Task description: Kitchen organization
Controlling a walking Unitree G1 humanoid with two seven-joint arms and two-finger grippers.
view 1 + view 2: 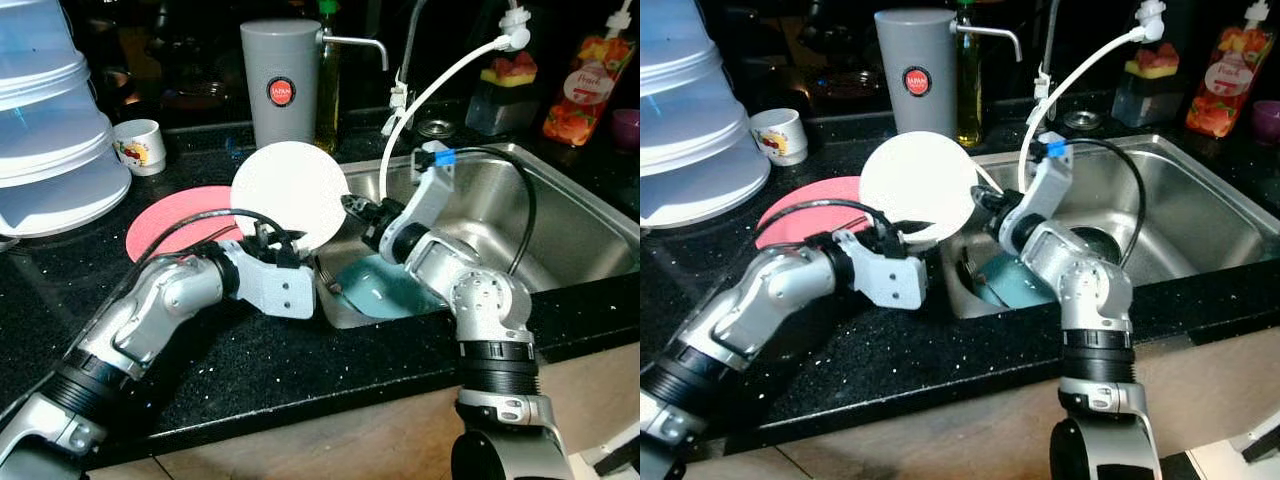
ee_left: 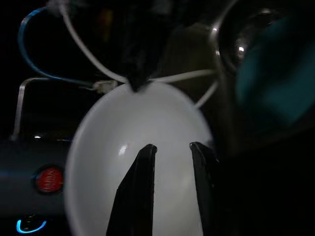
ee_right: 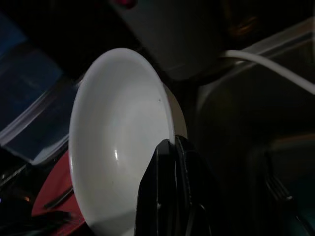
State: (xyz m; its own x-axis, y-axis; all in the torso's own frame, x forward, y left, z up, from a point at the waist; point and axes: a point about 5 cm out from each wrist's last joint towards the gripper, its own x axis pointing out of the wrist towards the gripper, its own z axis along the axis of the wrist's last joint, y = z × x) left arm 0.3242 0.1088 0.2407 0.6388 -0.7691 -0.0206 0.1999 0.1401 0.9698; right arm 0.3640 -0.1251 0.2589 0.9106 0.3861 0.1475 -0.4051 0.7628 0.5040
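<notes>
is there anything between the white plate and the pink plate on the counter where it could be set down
Yes, a dark utensil. The white plate is held upright at the sink's edge by the right tool, left tool at its lower rim. The pink plate lies flat just beside it, a dark utensil on its face.
</notes>
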